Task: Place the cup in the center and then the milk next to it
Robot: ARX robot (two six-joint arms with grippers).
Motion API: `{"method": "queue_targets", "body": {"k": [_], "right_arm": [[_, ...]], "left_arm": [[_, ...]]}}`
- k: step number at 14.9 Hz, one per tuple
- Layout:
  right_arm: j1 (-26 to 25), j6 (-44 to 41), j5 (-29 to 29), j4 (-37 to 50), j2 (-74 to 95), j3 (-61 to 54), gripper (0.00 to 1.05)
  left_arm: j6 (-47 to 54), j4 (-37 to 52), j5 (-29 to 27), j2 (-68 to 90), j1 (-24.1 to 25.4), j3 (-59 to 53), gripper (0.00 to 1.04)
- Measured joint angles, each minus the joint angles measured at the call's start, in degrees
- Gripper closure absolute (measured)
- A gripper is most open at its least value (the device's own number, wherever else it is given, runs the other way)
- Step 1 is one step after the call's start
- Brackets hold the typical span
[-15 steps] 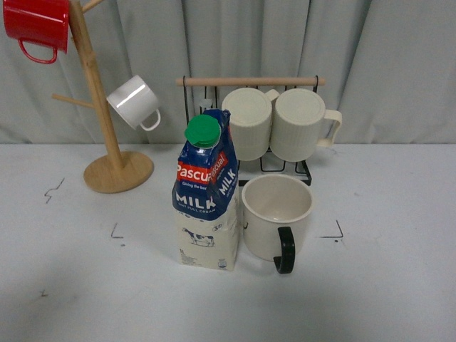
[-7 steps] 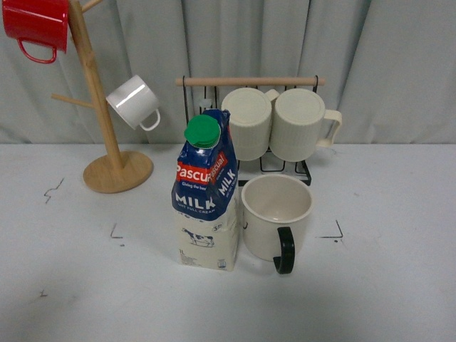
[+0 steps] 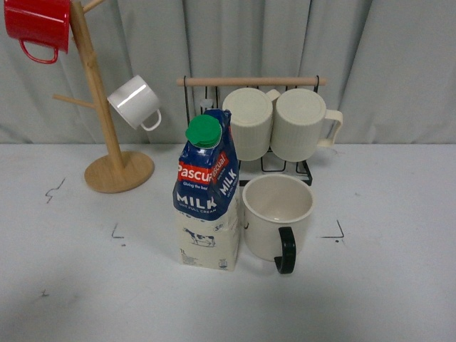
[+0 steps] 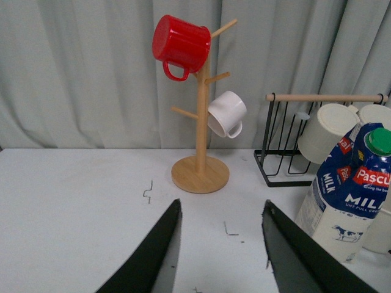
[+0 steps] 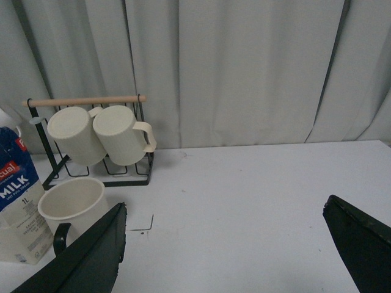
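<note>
From my feed the cup (image 3: 276, 216) sits upright mid-table with its black handle facing me, and the milk (image 3: 207, 194) stands right against its left side. My left gripper (image 4: 220, 256), partly open, and right gripper (image 5: 223, 244), spread wide, both hang over bare table, nothing between the fingers.

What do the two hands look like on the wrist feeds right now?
The left hand has two matte black fingers, flat and blade-like, narrowing to their tips. The right hand has the same plain black fingers. No cables or markings show; the front view shows neither arm.
</note>
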Motion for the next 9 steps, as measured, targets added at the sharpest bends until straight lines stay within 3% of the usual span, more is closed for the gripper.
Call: {"method": "queue_targets", "body": {"k": [5,9], "right_arm": [[0.0,0.0,0.0,0.0,0.0,0.0,0.06],[0.0,0.0,0.0,0.0,0.0,0.0,0.06]], "left_arm": [[0.0,0.0,-0.02,0.0,0.0,0.0,0.06],[0.04,0.0,-0.02,0.0,0.0,0.0,0.07]]}}
